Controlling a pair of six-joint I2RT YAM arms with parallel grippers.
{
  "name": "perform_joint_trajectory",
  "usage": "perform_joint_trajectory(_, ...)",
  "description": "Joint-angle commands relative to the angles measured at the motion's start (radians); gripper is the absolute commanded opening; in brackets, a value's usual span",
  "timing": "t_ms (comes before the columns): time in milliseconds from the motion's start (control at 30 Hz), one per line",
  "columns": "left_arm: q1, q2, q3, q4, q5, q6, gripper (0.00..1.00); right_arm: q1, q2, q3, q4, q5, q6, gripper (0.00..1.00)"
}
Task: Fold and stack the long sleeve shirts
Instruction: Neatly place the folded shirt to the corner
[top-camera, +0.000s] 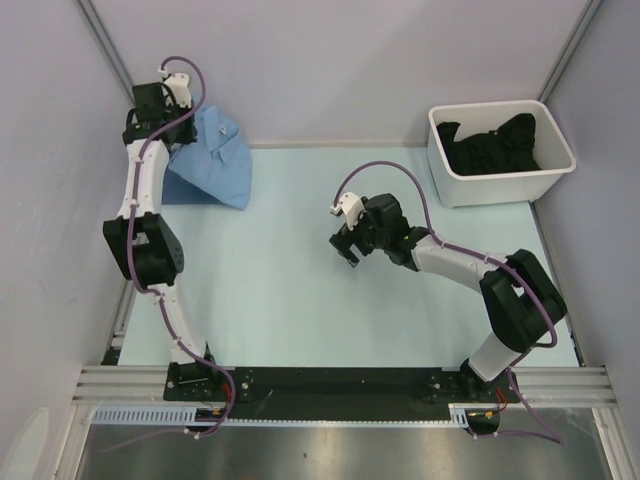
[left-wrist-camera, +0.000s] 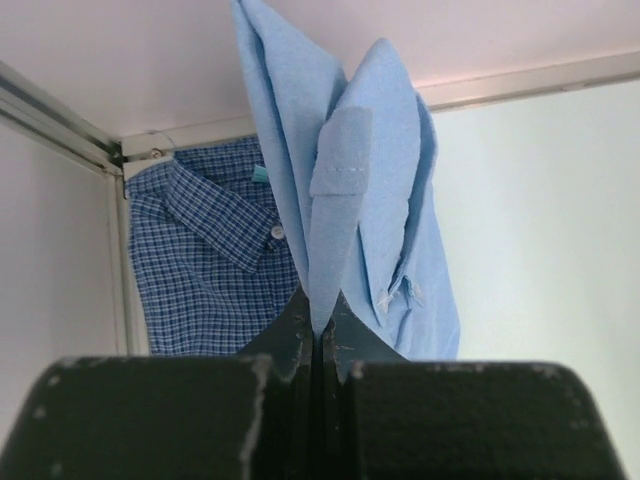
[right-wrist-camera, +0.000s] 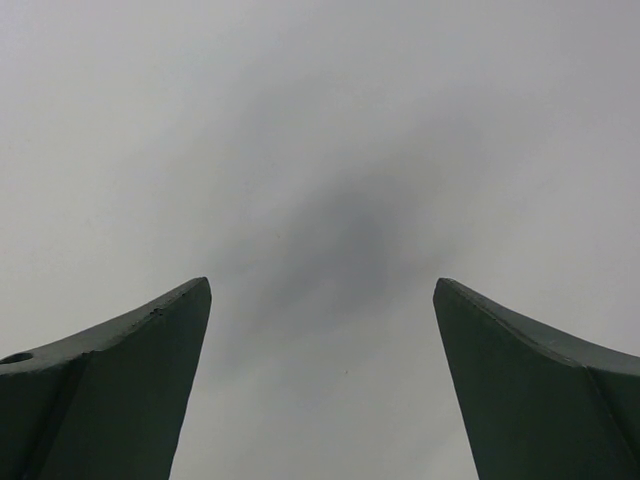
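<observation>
My left gripper (left-wrist-camera: 322, 325) is shut on a fold of the light sky-blue shirt (left-wrist-camera: 380, 200), which rises bunched from between the jaws. In the top view this gripper (top-camera: 172, 118) is at the far left corner, with the light blue shirt (top-camera: 215, 160) lying folded beside it. A darker blue checked shirt (left-wrist-camera: 200, 260) with a pale button and a turquoise neck label (left-wrist-camera: 260, 173) lies behind it against the corner wall. My right gripper (top-camera: 347, 255) is open and empty over the middle of the table, and its wrist view (right-wrist-camera: 322, 285) shows only bare surface.
A white bin (top-camera: 500, 150) holding dark clothes stands at the back right. Grey walls close in on the left, back and right. The pale green table (top-camera: 300, 300) stretches between the arms.
</observation>
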Motion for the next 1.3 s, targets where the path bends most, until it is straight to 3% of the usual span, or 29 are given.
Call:
perform_joint_trajectory(0, 0.033, 0.014, 0.067, 0.097, 0.01, 0.007, 0.0, 0.007, 0.014, 0.051, 0.025, 0.019, -0.003, 1.0)
perform_joint_trajectory(200, 0.085, 0.115, 0.067, 0.199, 0.039, -0.001, 0.0, 0.004, 0.024, 0.06, 0.008, 0.02, -0.008, 1.0)
perform_joint_trajectory(667, 0.18, 0.249, 0.063, 0.334, -0.054, 0.01, 0.0, -0.004, 0.034, 0.095, -0.053, 0.022, -0.038, 1.0)
perform_joint_trajectory(733, 0.185, 0.265, 0.063, 0.332, -0.073, 0.02, 0.19, -0.016, 0.034, 0.121, -0.076, -0.013, -0.046, 1.0)
perform_joint_trajectory(767, 0.191, 0.268, 0.063, 0.331, -0.082, 0.01, 0.37, -0.022, 0.034, 0.133, -0.09, -0.02, -0.051, 1.0)
perform_joint_trajectory(833, 0.198, 0.272, 0.061, 0.325, -0.143, -0.012, 0.51, -0.036, 0.029, 0.176, -0.128, -0.04, -0.057, 1.0)
perform_joint_trajectory(867, 0.2, 0.269, 0.06, 0.32, -0.178, -0.013, 0.75, -0.042, 0.015, 0.187, -0.138, -0.044, -0.061, 1.0)
perform_joint_trajectory(933, 0.206, 0.256, 0.073, 0.302, -0.202, -0.004, 0.8, -0.064, 0.003, 0.209, -0.164, -0.054, -0.065, 1.0)
perform_joint_trajectory(1067, 0.237, 0.186, 0.058, 0.259, -0.038, -0.016, 0.88, -0.105, -0.031, 0.23, -0.222, -0.073, -0.054, 1.0)
perform_joint_trajectory(1167, 0.214, 0.154, 0.118, 0.085, 0.114, 0.043, 0.99, -0.156, -0.057, 0.265, -0.253, -0.106, -0.022, 1.0)
perform_joint_trajectory(1267, 0.134, 0.074, 0.095, -0.068, 0.134, 0.105, 0.99, -0.219, -0.068, 0.321, -0.264, -0.123, 0.0, 1.0)
